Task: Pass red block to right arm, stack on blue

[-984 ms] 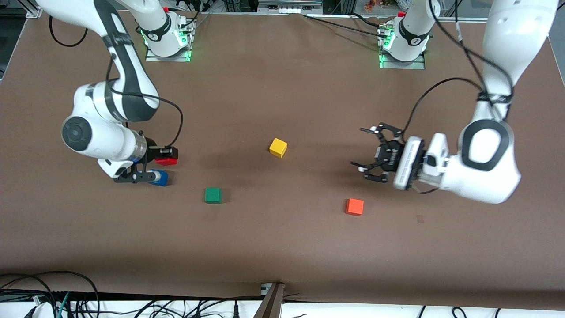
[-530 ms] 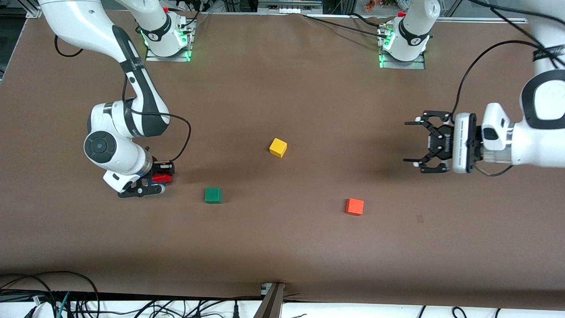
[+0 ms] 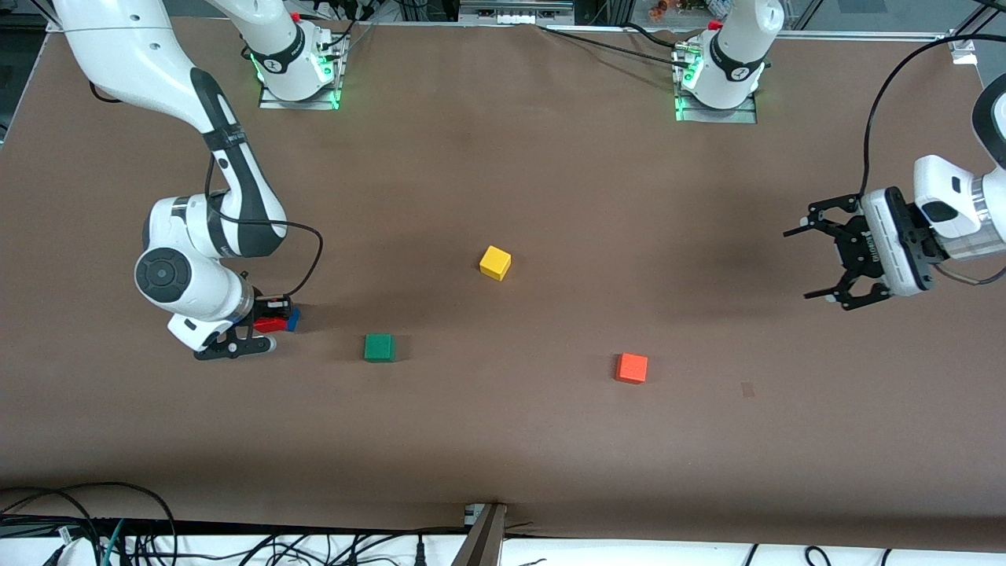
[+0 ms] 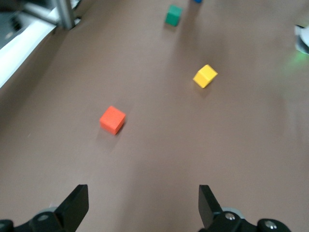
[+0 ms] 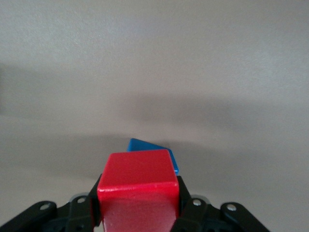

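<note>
Green cube [image 3: 379, 347] sits near the blue [image 3: 293, 318].

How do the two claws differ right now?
The right claw is shut on the red block, low over the blue block; the left claw hangs open and empty at the left arm's end of the table. The right claw is slim, the left wide and splayed. Both are black.
</note>
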`<state>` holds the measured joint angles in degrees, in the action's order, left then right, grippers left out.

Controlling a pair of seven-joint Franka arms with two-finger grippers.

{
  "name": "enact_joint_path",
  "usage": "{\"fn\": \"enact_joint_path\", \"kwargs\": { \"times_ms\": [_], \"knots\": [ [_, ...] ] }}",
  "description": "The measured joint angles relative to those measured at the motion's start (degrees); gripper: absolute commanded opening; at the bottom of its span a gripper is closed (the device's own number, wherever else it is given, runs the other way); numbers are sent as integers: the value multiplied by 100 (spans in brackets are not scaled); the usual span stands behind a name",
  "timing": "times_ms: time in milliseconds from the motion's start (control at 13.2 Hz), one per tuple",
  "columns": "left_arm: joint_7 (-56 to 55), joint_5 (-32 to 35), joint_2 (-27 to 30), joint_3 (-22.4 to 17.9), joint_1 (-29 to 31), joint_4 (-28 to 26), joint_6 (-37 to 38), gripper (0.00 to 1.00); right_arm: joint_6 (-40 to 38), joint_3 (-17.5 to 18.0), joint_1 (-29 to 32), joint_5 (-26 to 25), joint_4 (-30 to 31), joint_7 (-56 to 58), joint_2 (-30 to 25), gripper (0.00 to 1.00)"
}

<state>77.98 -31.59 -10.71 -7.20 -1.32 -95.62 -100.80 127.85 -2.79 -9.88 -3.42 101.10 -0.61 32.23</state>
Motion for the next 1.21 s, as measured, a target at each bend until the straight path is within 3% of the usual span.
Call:
{"fn": "enact_joint_path", "kwargs": {
  "times_ms": [454,832,1135,1211],
  "knots": [
    [-1991,1164,351,-558,-18,-26,-88,100,-1,2,-1,0,37,0,9,19],
    [-5253,2771,1057,-498,-383,-26,62,100,-1,1,1,0,186,0,-80,19],
    [-6652,3207,1220,-125,-420,-41,586,100,3,-3,10,0,204,0,-89,21],
    [-6793,3208,1220,-47,-421,-56,611,100,3,-5,17,0,208,0,-91,25]
  ]
}}
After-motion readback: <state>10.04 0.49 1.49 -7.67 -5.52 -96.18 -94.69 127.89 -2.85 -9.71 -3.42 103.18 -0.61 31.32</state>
